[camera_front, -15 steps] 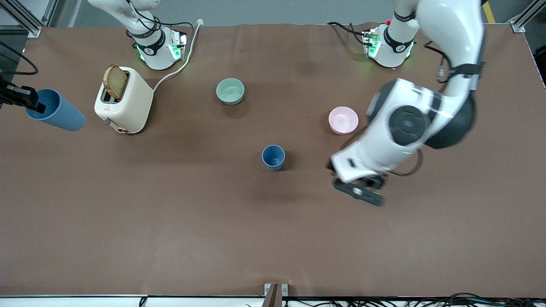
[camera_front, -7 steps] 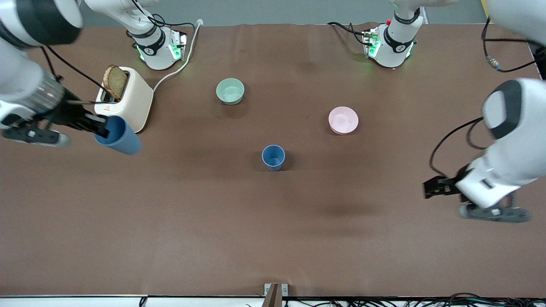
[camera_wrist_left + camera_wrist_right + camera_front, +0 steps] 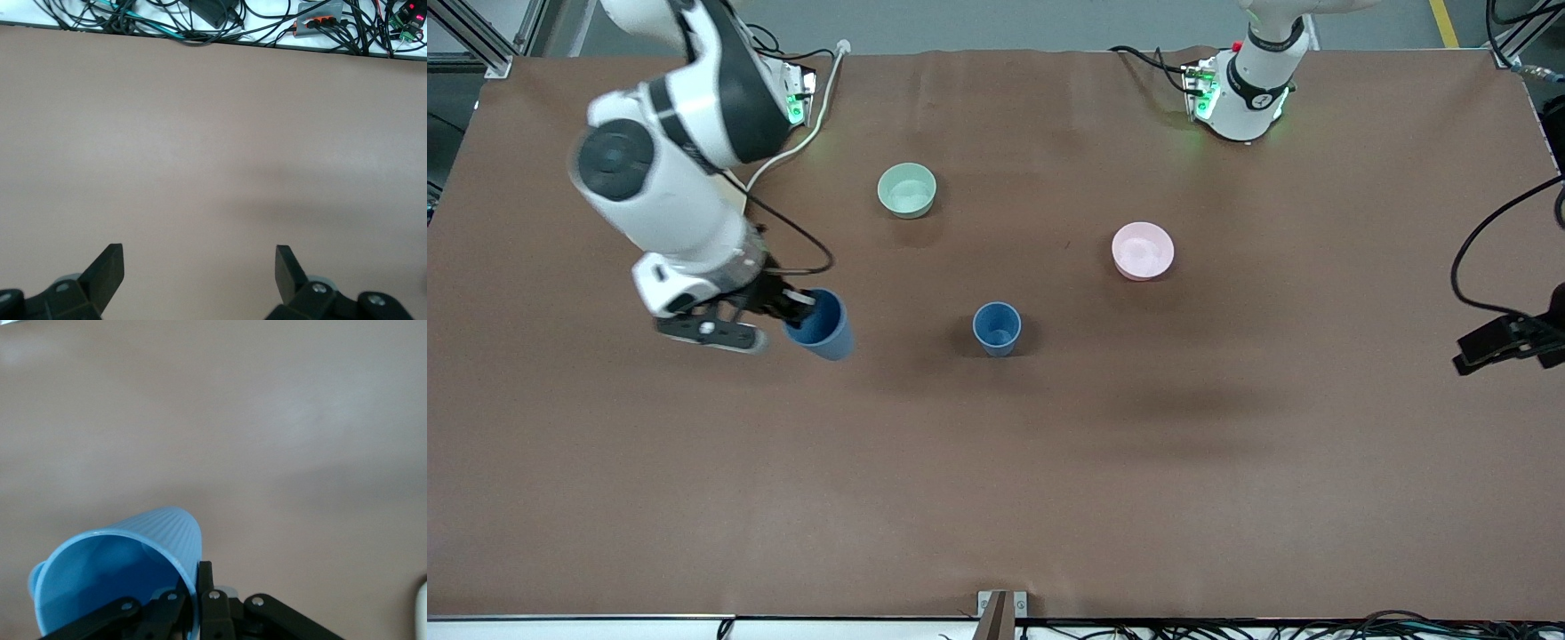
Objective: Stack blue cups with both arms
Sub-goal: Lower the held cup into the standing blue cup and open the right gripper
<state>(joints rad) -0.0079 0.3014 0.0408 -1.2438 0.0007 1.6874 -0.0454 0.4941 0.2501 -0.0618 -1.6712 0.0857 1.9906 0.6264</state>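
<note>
Pale green bowl (image 3: 907, 190) and pink bowl (image 3: 1143, 251) sit farther from the camera than the standing blue cup (image 3: 997, 328); the desk (image 3: 996, 480) between the cups is bare. Right gripper (image 3: 799, 308), clamped on the carried blue cup's (image 3: 821, 325) rim, has swung in from the toaster end. Left gripper (image 3: 1485, 345), fingers apart, has retreated to its desk edge.

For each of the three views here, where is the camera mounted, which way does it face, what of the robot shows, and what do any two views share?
Front view: high across the table, facing both bases; shows both arms, the right tool gripping one blue cup, the standing blue cup, two bowls.
Left wrist view: on the left arm, looking down at bare table; its open left tool shows.
Right wrist view: on the right arm, looking down past its shut fingers.
Shared: front and right wrist views both show the held cup.
</note>
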